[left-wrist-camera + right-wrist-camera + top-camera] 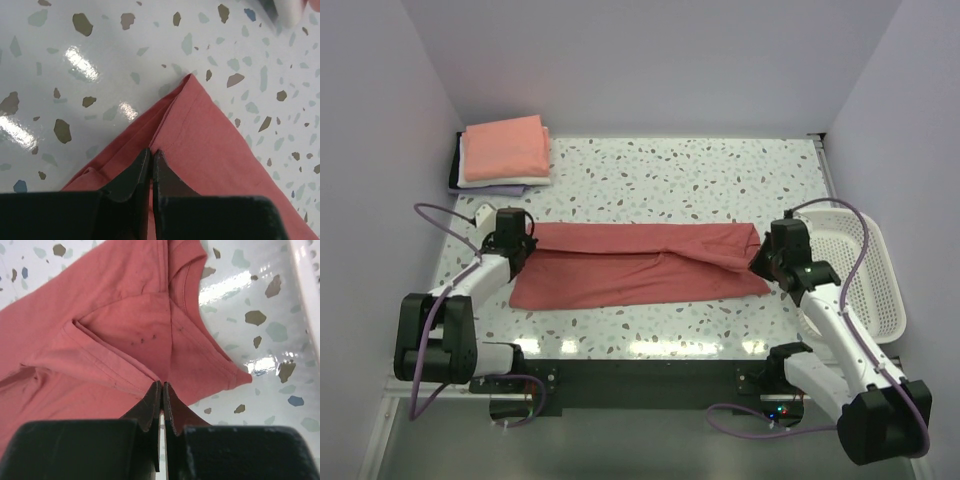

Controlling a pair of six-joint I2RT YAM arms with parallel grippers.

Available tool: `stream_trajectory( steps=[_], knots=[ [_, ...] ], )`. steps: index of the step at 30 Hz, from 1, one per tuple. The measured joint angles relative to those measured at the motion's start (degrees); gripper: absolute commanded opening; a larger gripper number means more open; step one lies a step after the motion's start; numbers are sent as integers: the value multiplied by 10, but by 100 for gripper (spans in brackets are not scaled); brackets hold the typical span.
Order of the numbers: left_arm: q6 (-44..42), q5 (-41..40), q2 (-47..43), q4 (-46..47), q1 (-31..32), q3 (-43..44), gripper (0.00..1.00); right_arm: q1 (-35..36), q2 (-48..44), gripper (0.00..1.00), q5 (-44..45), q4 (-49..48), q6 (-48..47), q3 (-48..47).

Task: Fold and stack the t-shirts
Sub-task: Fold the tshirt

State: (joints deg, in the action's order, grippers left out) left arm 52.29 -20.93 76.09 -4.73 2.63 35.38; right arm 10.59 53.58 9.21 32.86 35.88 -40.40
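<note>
Marks: small dark specks on red tee (145,340) near its sleeve fold; too small to read.
Left gripper (151,152): jaws pinched together on the tee's left-end hem, low over the table (670,165).
Right gripper (162,385): jaws pressed together on the tee's right end, by the sleeve.
Red tee: folded lengthwise into a long band, lying across the table's near middle, between both grippers.
Stack (505,150): salmon-pink tee on top, white beneath, lavender lowest; far left corner.
Basket (880,270): white, at the table's right edge, near the right arm.
</note>
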Motion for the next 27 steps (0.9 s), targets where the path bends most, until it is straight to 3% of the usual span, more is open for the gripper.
stream_trajectory(
  steps=[3, 9, 10, 11, 13, 14, 17, 27],
  knots=[
    [0, 5, -1, 7, 0, -21, 0, 0, -12, 2, -19, -8, 1, 36],
    [0, 12, -13, 30, 0, -54, 8, -1, -36, 28, -48, -14, 1, 94],
    [0, 12, -16, 32, 0, -58, 12, -1, -42, 35, -50, -14, 1, 98],
    [0, 12, -20, 34, 0, -61, 26, -1, -49, 39, -53, -12, 0, 99],
    [-3, 12, -27, 34, -1, -63, 41, -1, -63, 50, -58, -12, -5, 99],
    [-2, 12, -32, 35, -3, -64, 51, -1, -69, 51, -59, -12, -6, 98],
    [1, 10, -45, 38, -5, -65, 63, -1, -65, 52, -68, -15, -15, 87],
    [-3, 37, -64, 42, -5, -65, 67, 40, 158, 50, -87, -118, -37, -26]
  ],
)
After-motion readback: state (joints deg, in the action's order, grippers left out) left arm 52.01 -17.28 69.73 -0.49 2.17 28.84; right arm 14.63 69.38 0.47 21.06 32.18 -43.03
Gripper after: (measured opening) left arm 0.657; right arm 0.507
